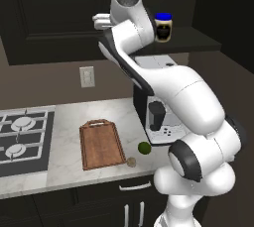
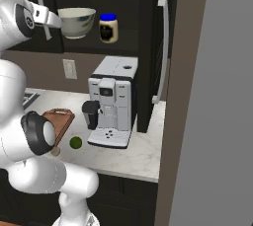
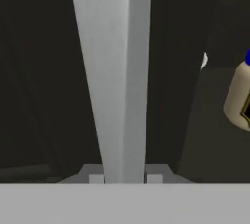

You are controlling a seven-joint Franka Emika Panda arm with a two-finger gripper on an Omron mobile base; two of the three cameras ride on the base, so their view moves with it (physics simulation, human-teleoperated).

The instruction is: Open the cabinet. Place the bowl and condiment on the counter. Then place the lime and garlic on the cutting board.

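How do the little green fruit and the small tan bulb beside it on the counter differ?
The lime is bright green; the garlic is dull beige-tan. The lime looks slightly bigger than the garlic. The lime lies farther back, closer to the coffee machine; the garlic lies nearer the counter edge, by the cutting board corner. Both are small, round, and off the board.

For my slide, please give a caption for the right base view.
Gripper beside the bowl and condiment in the open cabinet.

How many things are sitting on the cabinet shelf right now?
2: the bowl at the left and the condiment beside it on the right. More may be hidden behind the closed left door.
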